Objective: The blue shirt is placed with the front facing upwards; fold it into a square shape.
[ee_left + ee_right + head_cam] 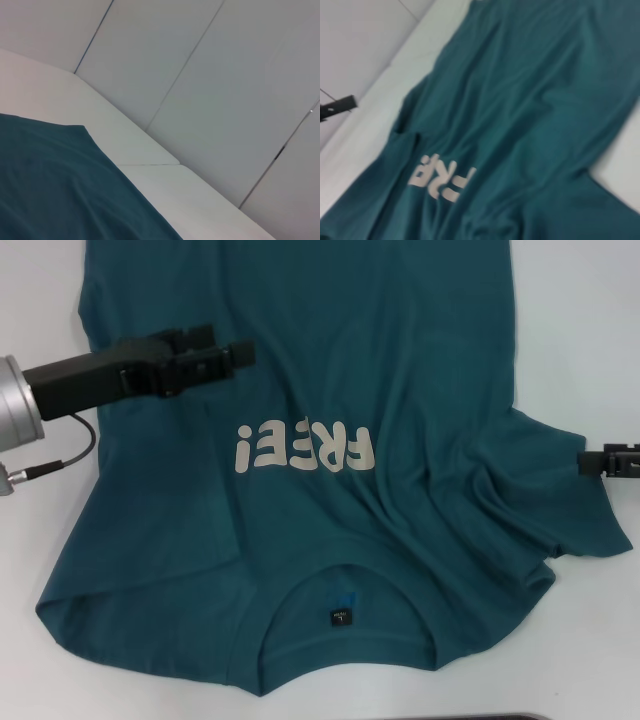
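The blue shirt (400, 370) lies spread front-up on the white table (580, 320), its collar and black neck label (341, 617) toward me and the cream "FREE!" lettering (305, 448) in the middle. My left gripper (240, 355) reaches in from the left and hovers over the shirt's left side, above the lettering. Only the tip of my right gripper (585, 462) shows at the right edge, beside the rumpled right sleeve. The left wrist view catches a corner of the shirt (50, 185). The right wrist view looks down on the shirt (530, 100) and its lettering (442, 177).
Bare white table (140, 150) borders the shirt on both sides. Grey wall panels (200, 75) stand behind the table's far edge. The left arm's cable (70, 455) hangs at the far left. The left gripper (337, 106) shows far off in the right wrist view.
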`<state>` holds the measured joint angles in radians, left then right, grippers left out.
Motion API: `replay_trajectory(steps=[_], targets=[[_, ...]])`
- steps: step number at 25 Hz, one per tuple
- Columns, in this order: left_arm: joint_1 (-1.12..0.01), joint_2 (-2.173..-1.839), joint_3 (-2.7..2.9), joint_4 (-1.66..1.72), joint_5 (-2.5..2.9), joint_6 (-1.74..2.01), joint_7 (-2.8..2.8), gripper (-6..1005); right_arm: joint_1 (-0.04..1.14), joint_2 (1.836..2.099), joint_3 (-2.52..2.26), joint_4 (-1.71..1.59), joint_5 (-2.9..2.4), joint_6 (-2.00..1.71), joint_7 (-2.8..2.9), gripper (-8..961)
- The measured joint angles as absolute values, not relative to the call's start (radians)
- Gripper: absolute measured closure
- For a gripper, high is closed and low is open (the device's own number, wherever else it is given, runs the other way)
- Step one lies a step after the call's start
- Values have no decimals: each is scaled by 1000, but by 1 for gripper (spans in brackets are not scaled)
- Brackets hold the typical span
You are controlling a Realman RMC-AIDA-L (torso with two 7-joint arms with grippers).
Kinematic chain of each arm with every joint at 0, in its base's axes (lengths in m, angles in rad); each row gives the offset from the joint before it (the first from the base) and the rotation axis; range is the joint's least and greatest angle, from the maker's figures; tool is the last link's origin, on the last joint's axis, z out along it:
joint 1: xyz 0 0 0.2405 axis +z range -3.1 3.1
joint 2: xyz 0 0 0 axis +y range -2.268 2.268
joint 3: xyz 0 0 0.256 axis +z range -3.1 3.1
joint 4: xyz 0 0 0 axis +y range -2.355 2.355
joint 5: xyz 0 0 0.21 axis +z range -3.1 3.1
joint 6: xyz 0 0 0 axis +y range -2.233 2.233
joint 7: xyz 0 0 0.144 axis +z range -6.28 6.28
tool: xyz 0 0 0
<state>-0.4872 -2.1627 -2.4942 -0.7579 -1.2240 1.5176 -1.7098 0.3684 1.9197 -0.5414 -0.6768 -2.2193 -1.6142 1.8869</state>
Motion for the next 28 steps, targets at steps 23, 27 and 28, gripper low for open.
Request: replay_trajectory(steps=[23, 27, 28], targets=[[-460, -2160, -2450, -732, -1213, 1538, -1678, 114, 374, 1940, -541, -674, -2298, -1599, 1924, 63], [-460, -2160, -2443, -731, -1213, 1537, -1672, 114, 379, 1948, -543, -674, -2298, -1605, 1923, 63], [-460, -2160, -2441, -730, -1213, 1537, -1672, 114, 379, 1949, -543, -674, -2298, -1608, 1924, 63]])
